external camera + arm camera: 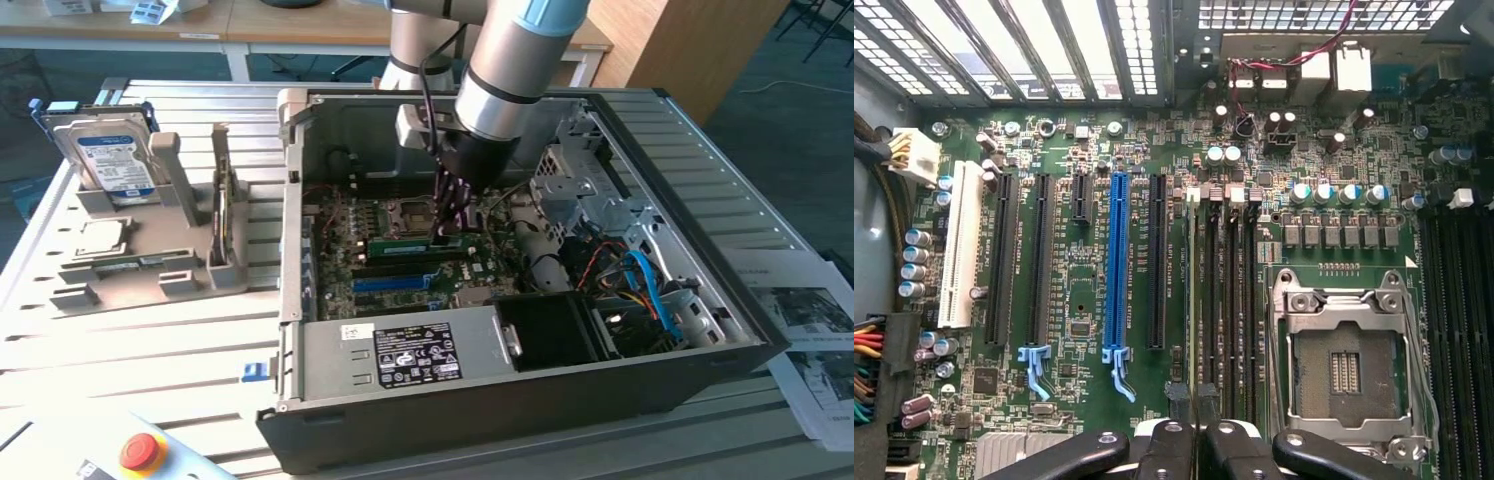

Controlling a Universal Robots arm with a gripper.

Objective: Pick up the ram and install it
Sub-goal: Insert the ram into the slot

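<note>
The ram [400, 244] is a thin green stick standing on edge in a memory slot of the motherboard [387, 285], inside the open computer case [534, 385]. My gripper [449, 238] reaches down into the case and is shut on the ram's end nearest the processor socket [407, 212]. In the wrist view the ram [1192, 300] shows edge-on as a narrow pale strip along the first of the black memory slots [1229, 310]. It runs in between the dark fingertips of the gripper [1193, 402]. Whether the ram is fully seated I cannot tell.
On the exterior view's left a grey fixture [147, 270] holds a blue-labelled hard drive [114, 160] and a square processor chip [100, 236]. A red stop button [143, 452] sits at the front. Papers [807, 335] lie on the right. Drive cage and cables [627, 280] crowd the case's right side.
</note>
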